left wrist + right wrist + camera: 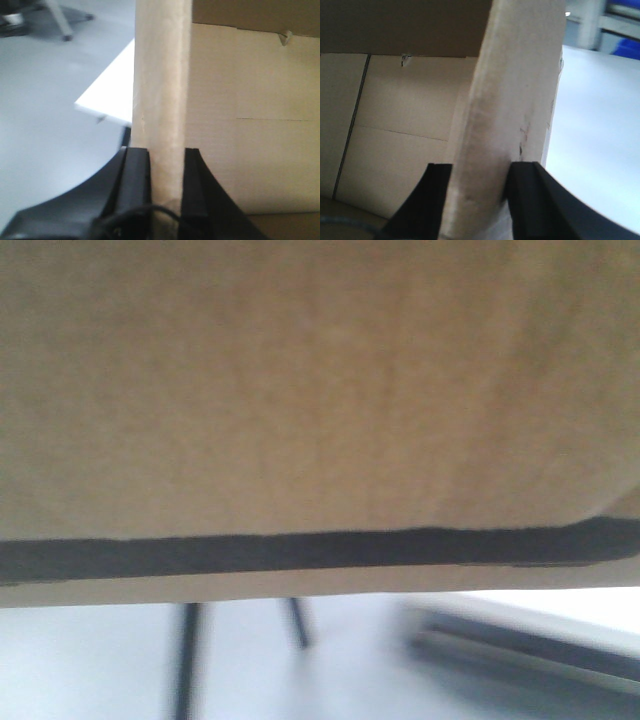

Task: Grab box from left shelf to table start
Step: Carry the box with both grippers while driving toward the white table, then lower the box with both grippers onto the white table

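L pincer (166, 170) pinching box (240, 125) wall | R pincer (481, 175) same | front cam only: black band (300, 552)

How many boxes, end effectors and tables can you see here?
box: 1
end effectors: 2 (left end effector, right end effector, both clamped on the box's walls)
white table: 1
Total: 4

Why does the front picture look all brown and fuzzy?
Front view: the box is so close that it fills the frame, out of focus; left wrist view: the left tool pinching its wall looks soft; right wrist view: the right tool is dark and blurred against washed-out white.
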